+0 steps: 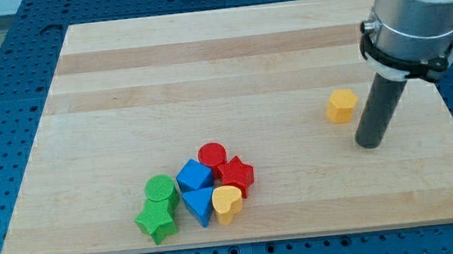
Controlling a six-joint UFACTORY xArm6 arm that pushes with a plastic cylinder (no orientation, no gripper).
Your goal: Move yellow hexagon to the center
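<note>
Nearest the camera, a cluster of seven blocks is seen low on the wooden board (228, 53), left of its middle: a green cylinder (161, 188) and green star (156, 220) at the cluster's left, a blue cube (194, 177) and blue triangle (199, 204) in its middle, and a red cylinder (211, 155), red star (235, 175) and yellow heart (227, 203) at its right, all touching or nearly so.

Well apart from them, toward the view's right, the yellow hexagon (341, 105) is shown alone on the bare wood. My tip (369, 142) is set on the board just beside it, to the view's right and slightly below, with a narrow gap visible between the two; no contact can be made out. Nothing is gripped, the rod having no jaws: it merely rests upright with nothing against it.

The board's center lies to the view's left of the hexagon, so the rod is judged to be on the correct side, and a push leftward appears to be what the move calls for. The hexagon has no marked long axis.

No brands, labels or legible writing are to be seen.
</note>
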